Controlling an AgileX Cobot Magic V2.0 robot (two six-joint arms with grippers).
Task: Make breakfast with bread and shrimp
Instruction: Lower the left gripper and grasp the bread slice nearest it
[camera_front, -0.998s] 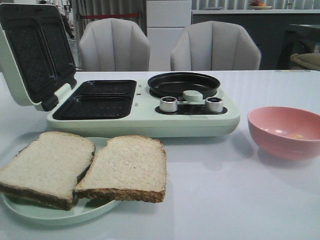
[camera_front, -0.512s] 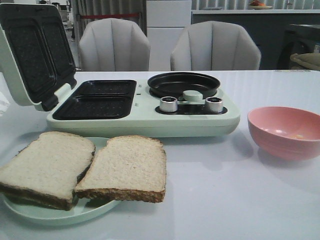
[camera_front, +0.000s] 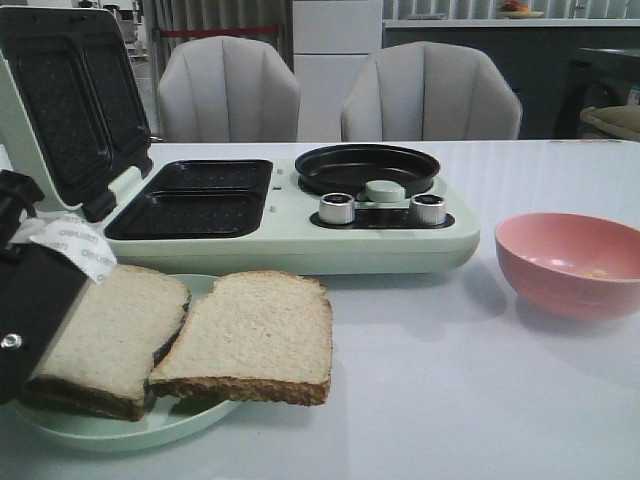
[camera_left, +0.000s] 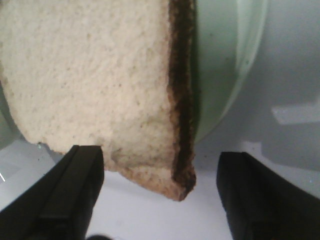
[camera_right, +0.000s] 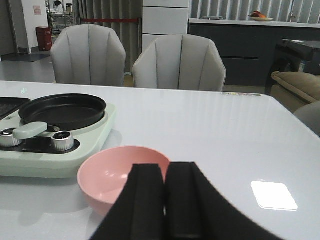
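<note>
Two slices of bread lie overlapping on a pale green plate (camera_front: 150, 425) at the front left: the left slice (camera_front: 120, 330) and the right slice (camera_front: 258, 335). My left gripper (camera_left: 159, 161) is open and hovers at a corner of the left slice (camera_left: 100, 75). Its fingers (camera_left: 82, 165) stand wide apart on either side of that corner without touching it. In the front view only the left arm's black body (camera_front: 30, 300) shows, covering that slice's left edge. A small orange bit, the shrimp (camera_front: 597, 272), lies in the pink bowl (camera_front: 570, 265). My right gripper (camera_right: 165, 167) is shut and empty, just in front of the bowl (camera_right: 107, 172).
A pale green breakfast maker (camera_front: 290, 240) stands behind the plate. Its lid (camera_front: 70, 110) is raised at the left over two black grill trays (camera_front: 195, 200). It also has a round black pan (camera_front: 367, 168) and two knobs. Two grey chairs stand behind the table.
The left arm has come into the front view from the left edge and now covers part of the left slice. Bread, bowl and breakfast maker have not moved.
</note>
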